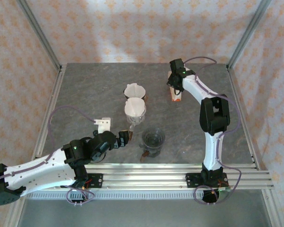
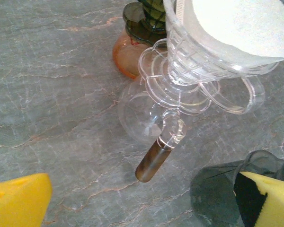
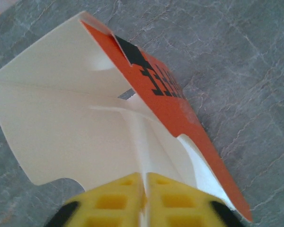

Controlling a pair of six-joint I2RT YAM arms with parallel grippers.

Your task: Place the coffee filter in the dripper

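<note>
1. Two arms are at work. The right gripper (image 3: 143,189) is at the orange box (image 3: 170,104), which is beyond and to the right of the dripper (image 2: 194,61) and well apart from it.
2. Its yellow pads (image 3: 113,201) are pressed together on a white filter (image 3: 61,123) at the box mouth.
3. The left gripper (image 2: 144,201) hangs on the near side of the dripper with its jaws spread wide, holding nothing.
4. The clear dripper sits on a glass jug (image 2: 142,113) and already has white paper in its cone.
5. A dark glass cup (image 2: 217,194) stands near the dripper, on its near right.
</note>
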